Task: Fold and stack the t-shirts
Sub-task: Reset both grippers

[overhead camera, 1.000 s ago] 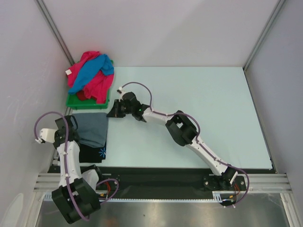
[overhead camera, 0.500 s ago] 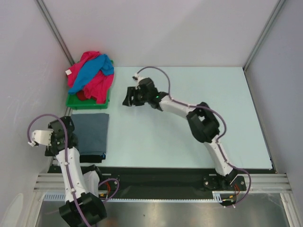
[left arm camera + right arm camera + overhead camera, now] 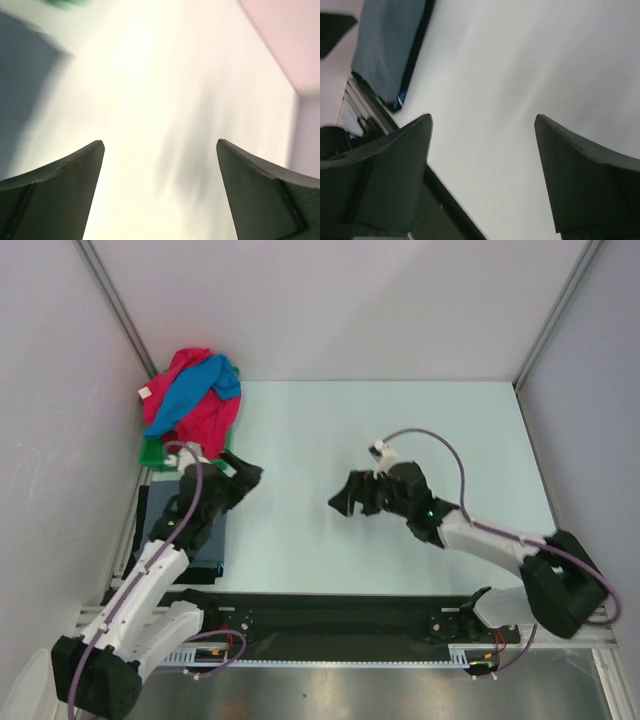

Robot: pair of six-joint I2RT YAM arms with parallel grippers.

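Note:
A folded slate-grey t-shirt [image 3: 212, 538] lies at the table's near left on top of a black t-shirt [image 3: 205, 567], and my left arm crosses over both. Pink and blue t-shirts [image 3: 190, 400] are heaped on the green tray [image 3: 150, 455] at the back left. My left gripper [image 3: 243, 476] hangs open just right of the stack's far corner, with nothing between its fingers. My right gripper [image 3: 343, 496] is open and empty over the middle of the table. The right wrist view shows the grey t-shirt [image 3: 390, 45] with the black one's blue print [image 3: 399, 101] at its edge. The left wrist view is blurred.
The pale table [image 3: 420, 430] is walled on the left, back and right. A black rail [image 3: 330, 615] runs along the near edge by the arm bases. The green tray with its heap sits in the back left corner.
Both grippers have opened. The left arm swung from the stack's left side across it to the far right corner. The right arm drew back from the stack to the table's middle.

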